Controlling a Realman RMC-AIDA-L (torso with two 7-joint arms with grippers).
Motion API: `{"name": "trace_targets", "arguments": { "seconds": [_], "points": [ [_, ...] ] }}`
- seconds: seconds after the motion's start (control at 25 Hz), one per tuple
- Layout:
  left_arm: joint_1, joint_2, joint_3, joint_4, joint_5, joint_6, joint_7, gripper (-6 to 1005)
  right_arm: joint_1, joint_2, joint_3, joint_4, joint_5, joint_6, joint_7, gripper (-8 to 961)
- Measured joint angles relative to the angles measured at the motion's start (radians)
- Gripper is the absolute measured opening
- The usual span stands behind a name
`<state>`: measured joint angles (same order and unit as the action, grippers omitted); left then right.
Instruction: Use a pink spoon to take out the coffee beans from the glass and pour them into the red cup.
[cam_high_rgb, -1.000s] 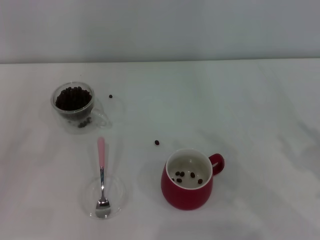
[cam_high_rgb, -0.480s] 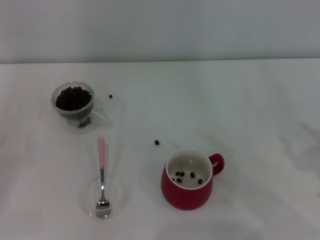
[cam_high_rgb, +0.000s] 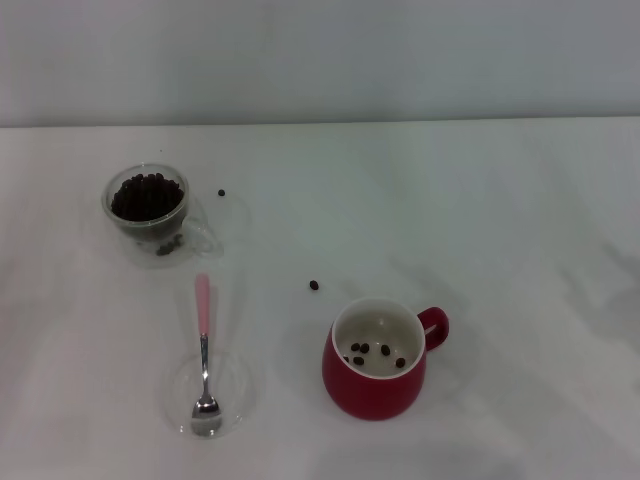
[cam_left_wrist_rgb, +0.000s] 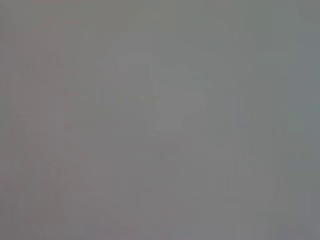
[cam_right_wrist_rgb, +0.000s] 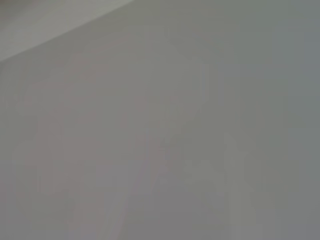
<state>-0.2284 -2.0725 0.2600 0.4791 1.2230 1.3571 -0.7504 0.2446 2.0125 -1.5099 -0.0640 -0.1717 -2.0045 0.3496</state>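
Beans tell most of the progress: the glass (cam_high_rgb: 147, 206), at the far left of the white tabletop (cam_high_rgb: 450, 220), is heaped nearly to the rim with coffee beans (cam_high_rgb: 146, 195), while the red cup (cam_high_rgb: 378, 358) near the front centre has only four or five on its white bottom. So some have reached the cup, by the look of it, but nearly all the scooping and pouring is left. Two stray beans lie loose on the tabletop, one (cam_high_rgb: 221, 193) just beside the glass and one (cam_high_rgb: 314, 285) between the glass and the cup (neither counts as delivered).

Nothing holds the pink spoon (cam_high_rgb: 204, 352). It lies nearer the robot than the glass and to the left of the cup, apart from both. Its long axis runs almost straight away from the robot: the pink handle points toward the glass, and the metal bowl rests nearest the robot, inside a shallow clear glass dish (cam_high_rgb: 232, 392). The cup's loop handle sticks out to the right.

Neither the left claw nor the right claw appears in the head view, and both wrist views show only a blank pale surface, so whether they are spread or closed cannot be told. Picking the spoon up by its handle looks like the next step.
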Motion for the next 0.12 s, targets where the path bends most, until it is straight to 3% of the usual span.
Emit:
{"name": "trace_targets", "arguments": {
  "seconds": [0.12],
  "points": [
    [-0.009,0.001,0.001,-0.015,-0.008,-0.001,0.037,637,0.001,0.000,0.000,0.002,0.000,0.001,0.000,723]
  ]
}}
